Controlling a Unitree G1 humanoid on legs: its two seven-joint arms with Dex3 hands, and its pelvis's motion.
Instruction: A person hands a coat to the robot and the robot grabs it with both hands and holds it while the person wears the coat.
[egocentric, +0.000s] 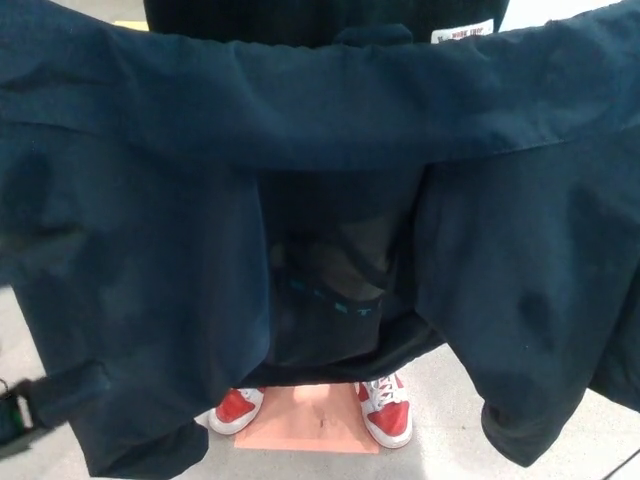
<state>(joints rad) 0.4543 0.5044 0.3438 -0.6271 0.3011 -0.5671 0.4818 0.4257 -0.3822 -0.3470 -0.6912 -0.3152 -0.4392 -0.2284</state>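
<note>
The person is wearing red shoes (385, 412) with white laces and white toe caps, one showing at each side of the gap low in the head view. Part of a dark coat is showing above them, carrying a short row of teal letters across it. At the lower left edge a dark, blurred part of the robot (15, 418) is showing, its shape unclear

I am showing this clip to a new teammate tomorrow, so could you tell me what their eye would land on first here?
A big dark navy coat spreads across nearly the whole head view, hanging open in the middle. Below its hem, a person's red and white sneakers stand on a salmon floor mat at bottom centre. A white label peeks out above the coat's top edge, right of centre.
</note>
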